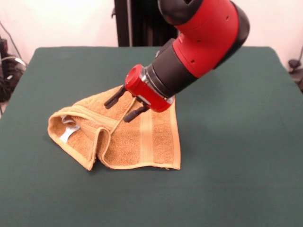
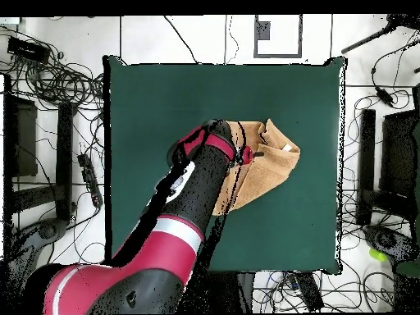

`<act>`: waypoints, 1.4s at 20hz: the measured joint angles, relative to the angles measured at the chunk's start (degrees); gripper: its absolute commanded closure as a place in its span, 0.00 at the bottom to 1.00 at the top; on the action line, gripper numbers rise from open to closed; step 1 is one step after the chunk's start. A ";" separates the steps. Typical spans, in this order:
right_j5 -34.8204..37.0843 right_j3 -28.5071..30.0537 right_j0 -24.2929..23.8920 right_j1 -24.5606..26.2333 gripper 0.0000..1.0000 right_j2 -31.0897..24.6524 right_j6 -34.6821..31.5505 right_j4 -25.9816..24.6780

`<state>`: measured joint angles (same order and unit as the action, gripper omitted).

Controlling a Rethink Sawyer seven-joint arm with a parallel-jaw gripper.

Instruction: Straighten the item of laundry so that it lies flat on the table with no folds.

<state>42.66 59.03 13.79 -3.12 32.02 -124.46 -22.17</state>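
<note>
Towel: we see the orange-tan towel lying on the table, left of centre in the front view, clearly not flat.
Fold: we note its left part doubled over into a raised, open loop, with the white tag showing inside that fold.
Band: we see a flat woven band running front to back across the part that lies flat.
Gripper: we see the gripper tilted down to the left above the towel's middle, its two black fingers spread apart with nothing between them.
Contact: we cannot tell whether the fingertips touch the cloth.
Arm: in the overhead view we see the red and black arm covering the towel's left side.
</note>
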 measured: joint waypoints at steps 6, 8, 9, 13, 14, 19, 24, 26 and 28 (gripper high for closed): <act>0.00 -0.97 0.00 1.57 0.00 0.02 0.00 0.00; 0.00 -1.66 0.00 2.77 0.00 0.03 0.00 0.00; 0.00 -1.78 0.01 3.05 0.00 0.04 0.00 0.00; 0.05 -2.45 0.12 4.11 0.00 0.30 0.00 -0.01; 0.02 -2.60 0.16 4.15 0.00 0.45 0.00 0.00; 0.01 -3.19 0.31 4.92 0.00 1.22 0.00 0.02; 0.01 -3.31 0.65 5.21 0.00 1.63 0.00 0.00; 0.01 -3.32 0.68 5.23 0.00 1.67 0.00 0.00; 0.01 -3.32 0.73 5.25 0.00 1.72 0.00 0.01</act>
<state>42.68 55.71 14.52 2.13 33.74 -124.46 -22.16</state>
